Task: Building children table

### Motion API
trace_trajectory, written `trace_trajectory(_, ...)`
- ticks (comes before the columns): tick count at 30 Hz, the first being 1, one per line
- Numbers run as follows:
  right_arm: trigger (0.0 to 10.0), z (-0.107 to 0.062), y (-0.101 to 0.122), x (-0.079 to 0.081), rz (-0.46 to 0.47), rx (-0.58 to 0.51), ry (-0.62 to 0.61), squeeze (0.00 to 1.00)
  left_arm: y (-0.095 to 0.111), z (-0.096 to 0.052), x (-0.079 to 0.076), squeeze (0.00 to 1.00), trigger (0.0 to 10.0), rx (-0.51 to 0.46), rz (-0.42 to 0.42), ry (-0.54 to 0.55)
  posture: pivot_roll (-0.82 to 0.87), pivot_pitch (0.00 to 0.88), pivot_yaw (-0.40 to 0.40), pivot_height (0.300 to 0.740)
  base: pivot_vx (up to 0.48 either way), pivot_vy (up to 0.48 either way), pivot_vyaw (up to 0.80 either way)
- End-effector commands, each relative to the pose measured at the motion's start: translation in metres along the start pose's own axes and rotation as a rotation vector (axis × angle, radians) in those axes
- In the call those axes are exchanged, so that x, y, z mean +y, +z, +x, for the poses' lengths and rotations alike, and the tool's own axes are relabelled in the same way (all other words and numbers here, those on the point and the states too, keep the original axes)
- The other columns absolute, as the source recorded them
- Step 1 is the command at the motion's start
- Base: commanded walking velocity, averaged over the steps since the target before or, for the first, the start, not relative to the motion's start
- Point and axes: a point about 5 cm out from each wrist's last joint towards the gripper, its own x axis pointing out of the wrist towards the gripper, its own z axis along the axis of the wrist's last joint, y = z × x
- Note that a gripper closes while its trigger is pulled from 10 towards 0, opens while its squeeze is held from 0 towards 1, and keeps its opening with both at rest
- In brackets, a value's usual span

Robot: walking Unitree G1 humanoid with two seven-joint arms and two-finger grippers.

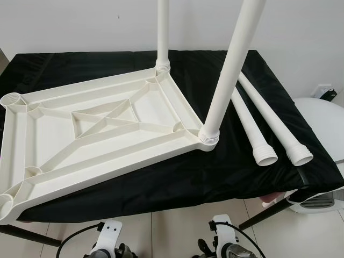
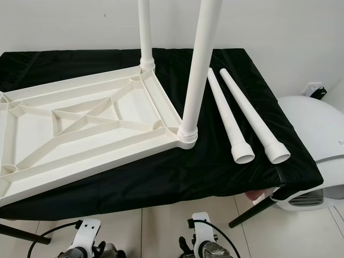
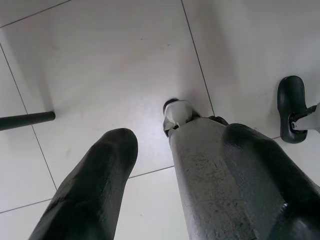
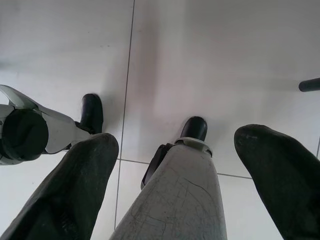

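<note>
Meanwhile both pincers hang open over the floor, left pincer [image 3: 150,165] and right pincer [image 4: 180,150].

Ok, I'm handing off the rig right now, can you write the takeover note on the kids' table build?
Left end effector and right end effector: both hang low over the floor tiles, open, empty.
White tabletop lies upside down on the black-covered table.
Done: two legs stand in the right-hand corner sockets, far leg and near leg.
Left: two loose legs lie to the right; two left-hand sockets are unfilled.
</note>
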Motion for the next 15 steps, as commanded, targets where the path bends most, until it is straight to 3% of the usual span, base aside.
trace_trajectory(1,10.0,-0.0011,-0.0064,0.0011,0.006,0.023,0.002,0.0,-0.0109,-0.0021,-0.0022,0.0,10.0,0.044,0.009,-0.015,0.04,0.072,0.025,0.74,0.0,0.0,0.0)
trace_trajectory(15,10.0,-0.0016,-0.0058,-0.0015,-0.034,0.029,0.013,0.0,-0.0157,-0.0037,-0.0009,0.0,10.0,0.048,0.019,-0.002,0.06,0.077,0.014,0.74,0.0,0.0,0.0)
